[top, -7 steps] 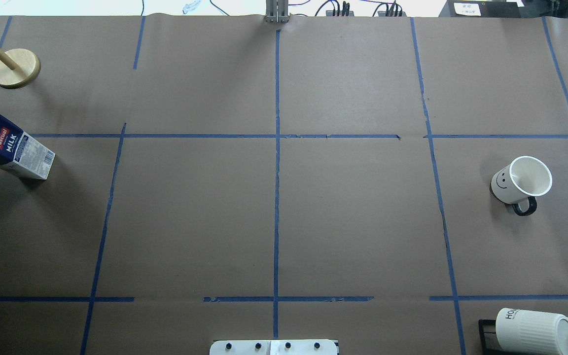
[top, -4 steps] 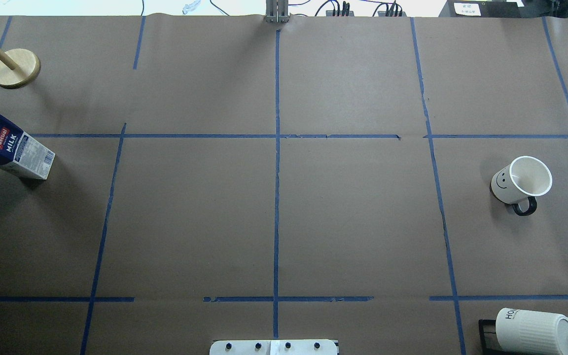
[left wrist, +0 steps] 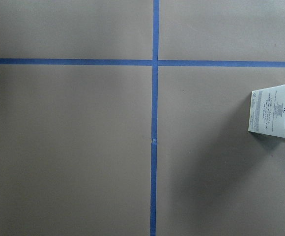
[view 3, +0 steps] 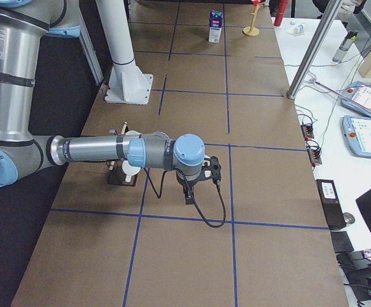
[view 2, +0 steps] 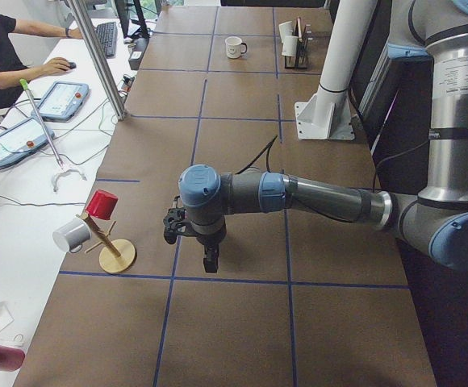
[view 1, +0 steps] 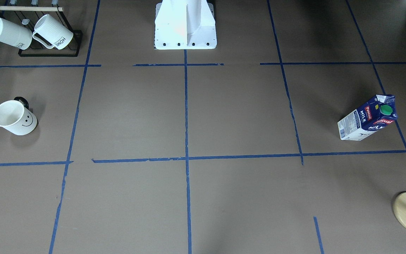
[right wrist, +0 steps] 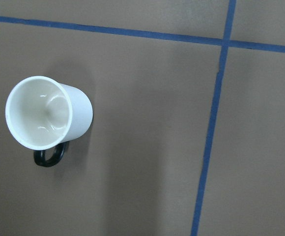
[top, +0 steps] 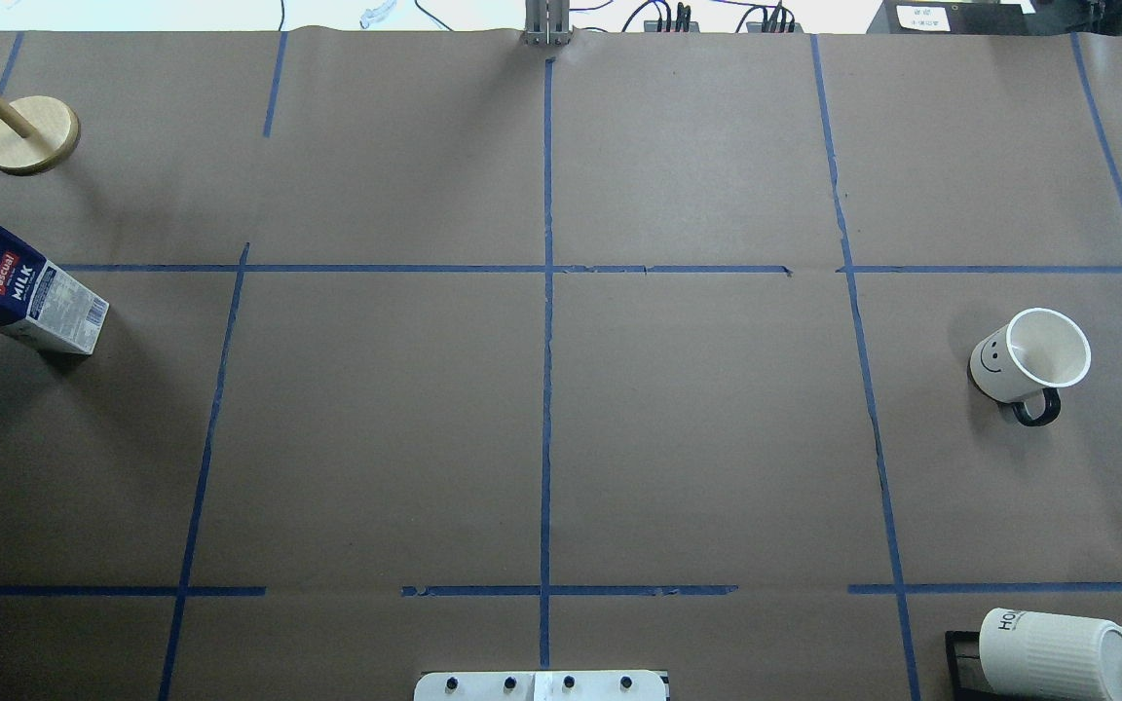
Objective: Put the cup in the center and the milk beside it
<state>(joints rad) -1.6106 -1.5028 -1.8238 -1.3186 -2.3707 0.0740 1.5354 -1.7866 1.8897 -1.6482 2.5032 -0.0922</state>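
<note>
One cup (top: 1028,365) stands upright on the robot's right side. One milk (top: 20,292) carton stands upright at far left. Both are well apart from the center (top: 546,428). Two ribbed HOME mugs (view 1: 11,32) sit tilted in one black rack (view 1: 48,53). Left gripper (view 2: 210,262) and right gripper (view 3: 189,196) hover above the paper; cannot tell jaw width.

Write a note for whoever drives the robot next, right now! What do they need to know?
Left gripper: above the table, holding nothing of the job; open or shut cannot be told.
Right gripper: same, cannot tell.
Cup: upright on the robot's right side, untouched.
Milk: upright at the far left edge, untouched.
Done: nothing yet.
Left: bring the cup to the center, then stand the milk beside it.
</note>
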